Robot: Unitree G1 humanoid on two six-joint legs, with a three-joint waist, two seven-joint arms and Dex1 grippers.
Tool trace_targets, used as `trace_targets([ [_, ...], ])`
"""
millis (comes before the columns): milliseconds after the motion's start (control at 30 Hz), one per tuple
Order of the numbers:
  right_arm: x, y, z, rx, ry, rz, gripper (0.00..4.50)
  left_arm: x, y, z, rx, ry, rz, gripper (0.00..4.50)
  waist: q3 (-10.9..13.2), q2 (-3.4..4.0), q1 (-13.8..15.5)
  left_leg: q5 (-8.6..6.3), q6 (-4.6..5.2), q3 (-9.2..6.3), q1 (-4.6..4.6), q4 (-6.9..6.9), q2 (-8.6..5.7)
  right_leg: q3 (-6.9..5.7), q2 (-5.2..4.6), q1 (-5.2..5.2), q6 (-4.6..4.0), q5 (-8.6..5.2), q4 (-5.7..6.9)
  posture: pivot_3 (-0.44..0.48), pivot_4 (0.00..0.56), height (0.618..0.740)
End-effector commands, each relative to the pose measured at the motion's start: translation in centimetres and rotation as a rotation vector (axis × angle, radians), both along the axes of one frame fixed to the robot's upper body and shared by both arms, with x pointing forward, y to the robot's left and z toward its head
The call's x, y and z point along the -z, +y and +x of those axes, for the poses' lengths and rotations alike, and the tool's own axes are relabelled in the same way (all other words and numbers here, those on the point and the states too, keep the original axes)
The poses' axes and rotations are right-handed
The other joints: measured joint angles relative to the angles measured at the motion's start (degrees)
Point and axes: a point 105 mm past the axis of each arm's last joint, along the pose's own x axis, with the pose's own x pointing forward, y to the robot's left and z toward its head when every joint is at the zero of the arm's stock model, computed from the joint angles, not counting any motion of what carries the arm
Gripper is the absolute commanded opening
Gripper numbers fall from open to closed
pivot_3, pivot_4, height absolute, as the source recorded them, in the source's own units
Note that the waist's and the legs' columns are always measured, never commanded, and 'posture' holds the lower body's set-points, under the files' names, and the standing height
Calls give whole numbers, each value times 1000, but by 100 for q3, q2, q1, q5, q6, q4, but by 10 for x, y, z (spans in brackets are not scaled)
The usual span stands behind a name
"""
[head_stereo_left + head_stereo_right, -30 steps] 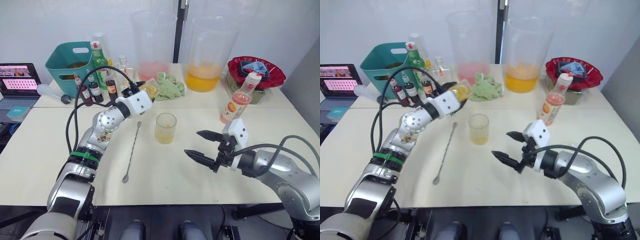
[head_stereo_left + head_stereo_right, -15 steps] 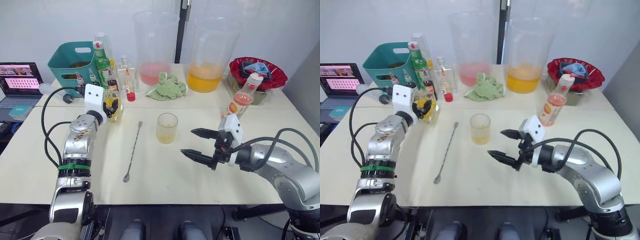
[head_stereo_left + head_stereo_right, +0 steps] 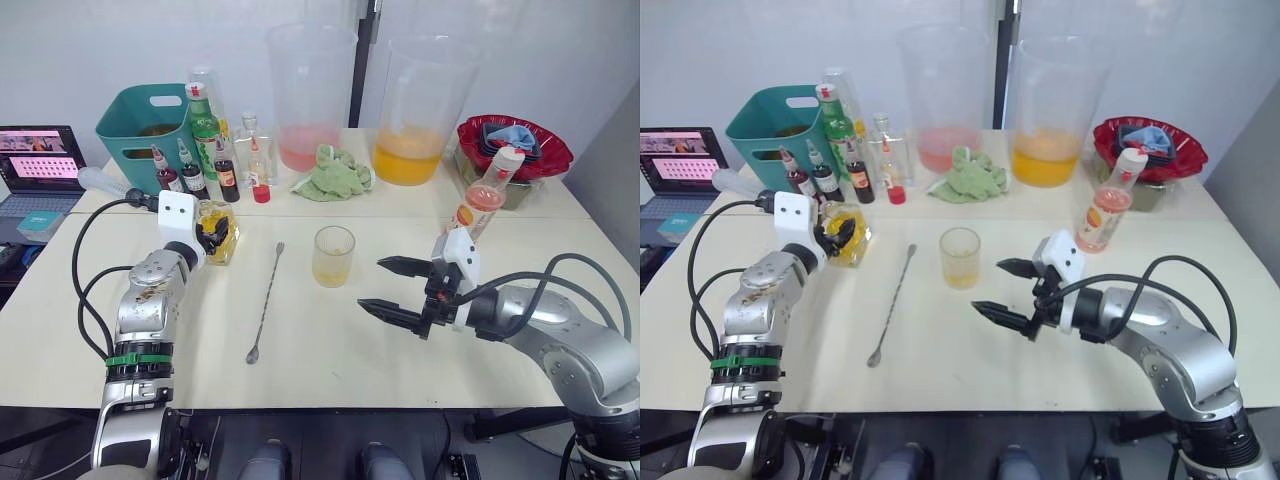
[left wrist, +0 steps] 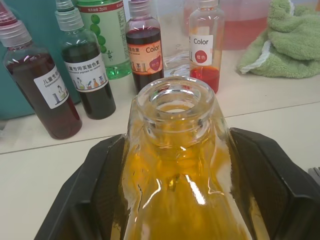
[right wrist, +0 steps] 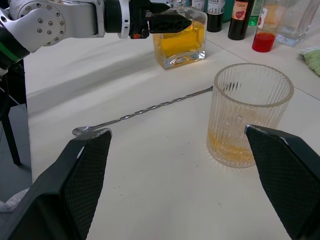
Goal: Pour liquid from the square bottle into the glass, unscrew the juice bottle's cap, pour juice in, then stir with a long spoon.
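Left tool [image 3: 214,232]: pinching the square bottle [image 3: 220,232], one black finger on each side of its body; the bottle stands upright on the desk [image 3: 330,340], left of centre, just nearer than the row of small bottles.
Left wrist view: looks down on the bottle's open neck and yellow contents; behind it stand the dark small bottles [image 4: 90,75], one clear small bottle with red liquid [image 4: 206,47], the green bottle [image 4: 107,35] and a green cloth [image 4: 285,42].
Right tool [image 3: 392,287]: fingers spread wide, empty, above the desk right of the glass.
Glass [image 3: 332,257]: mid-desk, upright, a little yellow liquid in the bottom; the right wrist view shows its ribbed wall.
Spoon [image 3: 266,301]: flat on the desk left of the glass, bowl toward the near edge, handle pointing far.
Juice bottle [image 3: 482,199]: upright at far right, near the red bowl [image 3: 515,145], white cap [image 3: 506,157] on.
Far side: two pitchers [image 3: 415,105], a teal basket [image 3: 140,125]; laptop [image 3: 35,170] at far left.
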Motion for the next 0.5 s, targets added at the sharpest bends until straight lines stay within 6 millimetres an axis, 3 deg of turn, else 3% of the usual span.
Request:
trace_targets([
  [33, -10, 1, -1, -11, -42, 6, 4500, -28, 2, -4, 0, -97, -6, 4470, 0, 0, -4, 0, 0, 0, 1, 0, 1, 0, 0, 1, 0, 0, 0, 0, 150, 740],
  [300, -9, 0, 0, -11, -37, 8, 4500, -54, 3, -6, -2, -187, -21, 4470, 0, 0, 0, 1, -2, 0, 8, 0, 2, 1, 2, 5, -2, 1, 1, 0, 150, 740],
  [500, -14, -2, 1, -19, -51, 21, 4500, -114, 1, -13, 54, -328, 14, 4470, 0, -1, -6, 3, -5, 0, 7, 0, 3, 0, 3, 5, -2, 1, 0, 0, 150, 740],
])
